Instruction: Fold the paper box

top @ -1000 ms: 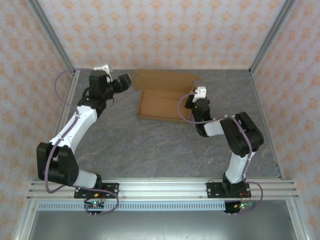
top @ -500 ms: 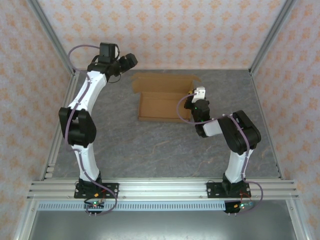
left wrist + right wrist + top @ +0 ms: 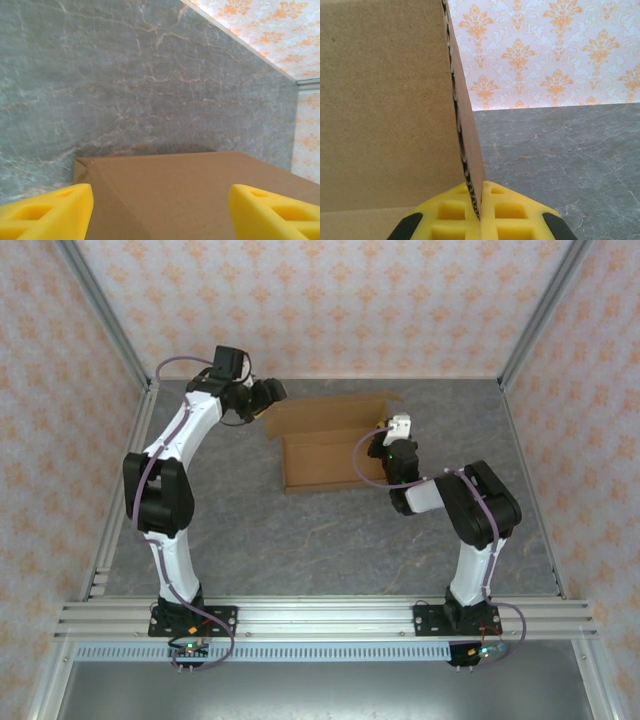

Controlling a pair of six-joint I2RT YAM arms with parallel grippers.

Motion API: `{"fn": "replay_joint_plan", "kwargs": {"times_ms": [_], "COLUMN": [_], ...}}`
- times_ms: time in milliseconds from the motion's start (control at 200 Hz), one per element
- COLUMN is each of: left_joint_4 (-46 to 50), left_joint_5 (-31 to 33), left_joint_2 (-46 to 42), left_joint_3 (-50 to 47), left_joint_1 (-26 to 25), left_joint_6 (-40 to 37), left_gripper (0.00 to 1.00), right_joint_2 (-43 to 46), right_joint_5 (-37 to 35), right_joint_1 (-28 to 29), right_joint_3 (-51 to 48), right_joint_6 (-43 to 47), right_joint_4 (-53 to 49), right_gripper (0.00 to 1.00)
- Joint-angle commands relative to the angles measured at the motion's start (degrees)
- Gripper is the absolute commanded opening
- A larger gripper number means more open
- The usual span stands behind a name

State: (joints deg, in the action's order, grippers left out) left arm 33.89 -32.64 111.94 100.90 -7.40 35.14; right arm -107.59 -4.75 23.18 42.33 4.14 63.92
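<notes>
One paper box (image 3: 325, 445) of plain brown cardboard, partly folded, with a broad flap along its far side, sits far-centre on the grey marbled tabletop (image 3: 300, 550). Right end effector (image 3: 480, 200) is closed on the box's upright right wall, its yellow pads pressed against both faces of the corrugated edge. Left end effector (image 3: 161, 200) hangs over the box's far-left corner, spread wide and gripping nothing. Orange-patterned walls (image 3: 330, 300) stand just behind the box.

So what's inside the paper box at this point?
Inside the paper box the top view shows bare brown cardboard floor with nothing lying on it. The right gripper, shut on the right wall, covers the floor next to that wall.
</notes>
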Motion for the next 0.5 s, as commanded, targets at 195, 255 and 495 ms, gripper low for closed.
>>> {"fn": "replay_joint_plan", "kwargs": {"times_ms": [195,255,495], "left_joint_4": [-6.4,-6.8,-4.5], "left_joint_5": [-3.7,-3.5,-0.1], "left_joint_2": [-6.5,-7.5,-9.5], "left_joint_3": [-7.2,-8.3,-11.0], "left_joint_1": [-0.3,-0.2,2.0], "left_joint_6": [7.7,8.5,7.8], "left_gripper": [0.76,0.77,0.81], "right_joint_2": [0.7,0.8,0.6], "right_joint_5": [-6.5,-7.5,-8.3], "right_joint_1": [2.2,2.3,2.4], "right_joint_3": [-1.4,-1.8,-2.2], "right_joint_6": [-0.4,-0.6,-1.5], "right_joint_4": [4.5,4.9,5.4], "right_gripper": [0.00,0.00,0.00]}}
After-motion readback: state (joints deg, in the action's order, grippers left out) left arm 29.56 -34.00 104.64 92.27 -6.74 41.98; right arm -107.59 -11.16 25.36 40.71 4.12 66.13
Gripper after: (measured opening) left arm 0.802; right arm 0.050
